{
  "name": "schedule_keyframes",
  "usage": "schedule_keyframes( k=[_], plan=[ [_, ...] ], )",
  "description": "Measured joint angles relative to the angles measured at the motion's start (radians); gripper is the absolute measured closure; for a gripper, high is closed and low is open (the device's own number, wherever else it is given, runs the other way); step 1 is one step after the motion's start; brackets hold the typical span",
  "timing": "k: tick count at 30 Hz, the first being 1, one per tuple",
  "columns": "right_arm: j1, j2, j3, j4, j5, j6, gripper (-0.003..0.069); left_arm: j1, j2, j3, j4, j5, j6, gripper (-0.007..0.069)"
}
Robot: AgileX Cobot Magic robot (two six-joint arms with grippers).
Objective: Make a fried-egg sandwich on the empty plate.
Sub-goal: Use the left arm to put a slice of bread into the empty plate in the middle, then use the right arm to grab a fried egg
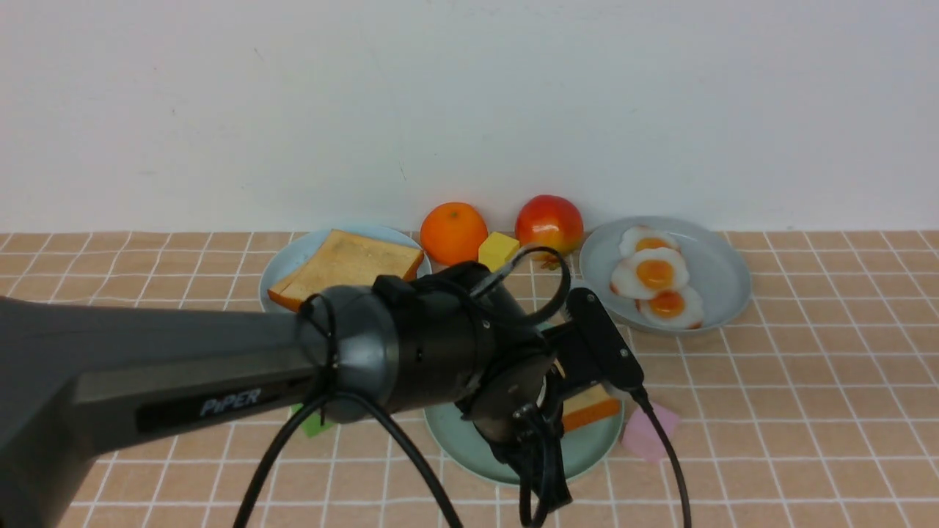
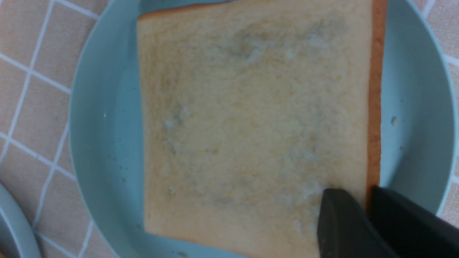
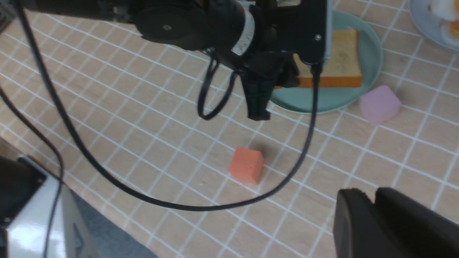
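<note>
At lower right, our left hand (image 2: 358, 200) meets the bread (image 2: 251, 125), grip unclear; right fingers (image 3: 353, 215) slightly apart. We should lower it flat before letting go.

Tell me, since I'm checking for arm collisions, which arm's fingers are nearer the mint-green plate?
The left: its fingers are over the plate, right at the toast slice. The right fingers are off to the plate's side.
</note>
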Motion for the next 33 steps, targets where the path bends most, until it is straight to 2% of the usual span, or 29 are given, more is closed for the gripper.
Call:
schedule_keyframes(
  k=[5, 6, 7, 8, 12, 15, 16, 18, 22, 24, 31, 33],
  plan=[
    [0.000, 0.000, 0.000, -0.079, -0.004, 0.053, 0.0453, 0.000, -0.006, 0.000, 0.016, -0.001, 0.000, 0.0314],
    [0.000, 0.000, 0.000, -0.081, -0.006, 0.055, 0.0448, 0.000, -0.007, 0.000, 0.017, -0.001, 0.000, 0.0307],
    [0.000, 0.002, 0.000, -0.097, -0.022, 0.065, 0.0405, 0.000, -0.025, 0.000, 0.017, 0.000, 0.000, 0.0251],
    [0.000, 0.005, 0.000, -0.098, -0.032, 0.068, 0.0386, 0.000, -0.043, 0.000, 0.014, 0.003, 0.000, 0.0225],
    [0.000, 0.037, 0.000, -0.098, -0.067, 0.071, 0.0355, 0.000, -0.132, 0.000, -0.018, 0.060, -0.016, 0.0186],
    [0.000, 0.110, -0.001, -0.098, -0.093, 0.085, 0.0350, 0.000, -0.267, 0.000, -0.073, 0.134, -0.115, 0.0214],
    [0.000, 0.166, -0.001, -0.098, -0.122, 0.095, 0.0350, 0.000, -0.346, 0.000, -0.089, 0.170, -0.188, 0.0258],
    [0.000, 0.262, -0.001, -0.102, -0.181, 0.098, 0.0350, 0.000, -0.456, 0.000, -0.094, 0.211, -0.249, 0.0351],
    [-0.018, 0.490, -0.024, -0.102, -0.352, 0.116, 0.0349, 0.000, -0.650, 0.022, -0.105, 0.233, -0.305, 0.0558],
    [-0.049, 0.607, -0.061, -0.071, -0.388, 0.117, 0.0349, 0.000, -0.742, 0.075, -0.116, 0.207, -0.314, 0.0638],
    [-0.160, 0.923, -0.224, 0.084, -0.436, 0.011, 0.0349, 0.000, -1.000, 0.368, -0.131, 0.052, -0.392, 0.0638],
    [-0.197, 1.026, -0.292, 0.144, -0.436, -0.016, 0.0349, 0.000, -1.075, 0.485, -0.131, -0.049, -0.432, 0.0638]
  ],
)
